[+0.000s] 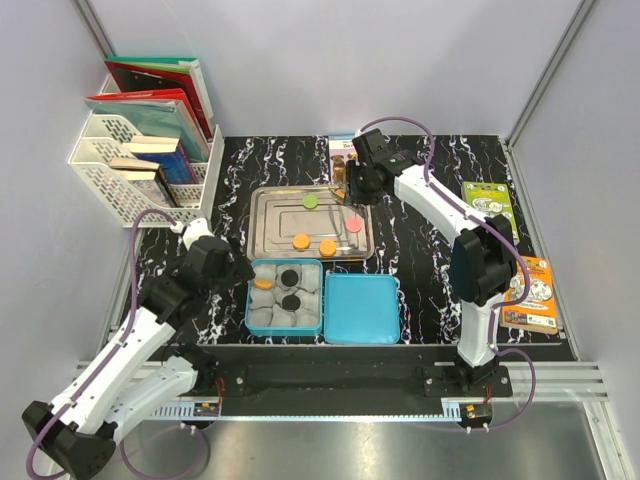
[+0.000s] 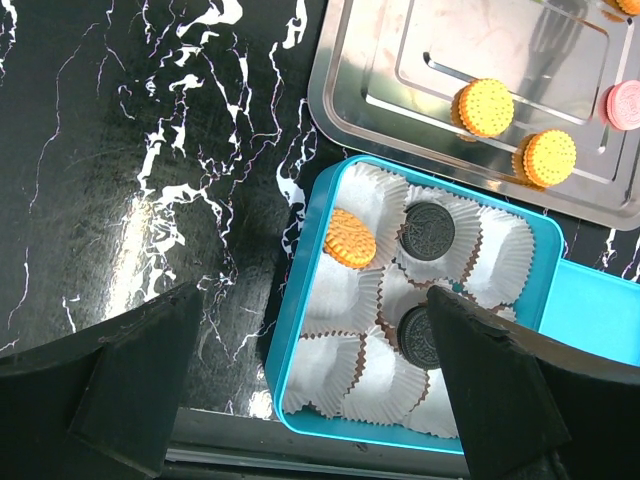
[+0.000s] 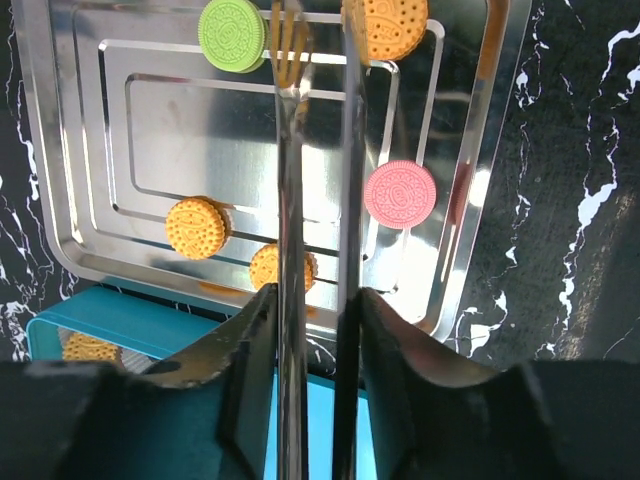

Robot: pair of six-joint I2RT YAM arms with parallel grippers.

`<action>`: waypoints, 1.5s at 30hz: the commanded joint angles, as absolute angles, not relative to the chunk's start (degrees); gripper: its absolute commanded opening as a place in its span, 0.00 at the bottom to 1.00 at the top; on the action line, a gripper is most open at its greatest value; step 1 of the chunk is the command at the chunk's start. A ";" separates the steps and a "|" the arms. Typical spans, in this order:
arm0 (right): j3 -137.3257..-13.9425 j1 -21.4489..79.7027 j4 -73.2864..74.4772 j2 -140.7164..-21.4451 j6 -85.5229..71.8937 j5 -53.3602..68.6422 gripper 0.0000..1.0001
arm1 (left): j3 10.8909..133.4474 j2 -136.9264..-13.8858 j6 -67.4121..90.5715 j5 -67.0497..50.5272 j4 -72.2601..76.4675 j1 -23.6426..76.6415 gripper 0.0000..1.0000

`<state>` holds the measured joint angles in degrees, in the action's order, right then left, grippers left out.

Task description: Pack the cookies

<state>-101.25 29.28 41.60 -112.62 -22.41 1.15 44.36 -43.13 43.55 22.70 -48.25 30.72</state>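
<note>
On the steel tray (image 1: 275, 215), mid-table on black marbled table (image 1: 230, 180): a green cookie (image 1: 310, 201) toward the far rim, a pink cookie (image 1: 354, 225) toward the right rim, and two orange cookies (image 1: 300, 240) side by side near the front rim. Just in front of the tray, an open teal box (image 2: 308, 270) lined with white paper cups (image 2: 335, 365); seated in those cups, one boxed orange cookie (image 2: 349, 238) and two black cookies (image 2: 428, 229). Just beside the box on its right, the teal lid (image 1: 361, 308), lying flat. Above the box's left side, the left gripper (image 1: 238, 266), fingers spread wide, holding nothing. Over the tray's far right part, the right gripper (image 3: 315, 300), fingers pressed onto the two arms of metal tongs (image 3: 290, 180), arms running parallel with a gap between them. At the tong tips, one more orange cookie (image 3: 390, 25), partly behind the right arm; cannot tell about any pinch on it.
</note>
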 commanded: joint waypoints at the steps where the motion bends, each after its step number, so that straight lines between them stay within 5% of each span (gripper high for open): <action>1: -101.87 29.18 39.99 -112.94 -21.97 1.67 0.50 | 44.21 -43.24 43.07 22.15 -46.05 30.59 0.99; 5: -101.43 29.18 39.99 -113.38 -21.53 1.76 0.56 | 44.03 -43.07 43.07 22.24 -46.14 30.50 0.99; 45: -100.55 27.07 44.03 -113.73 -24.00 6.15 0.56 | 44.03 -43.86 43.24 21.97 -45.62 30.50 0.99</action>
<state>-97.60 27.31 42.83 -116.36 -23.75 5.37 44.16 -44.01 43.55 22.68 -47.90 30.72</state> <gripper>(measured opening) 0.557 0.985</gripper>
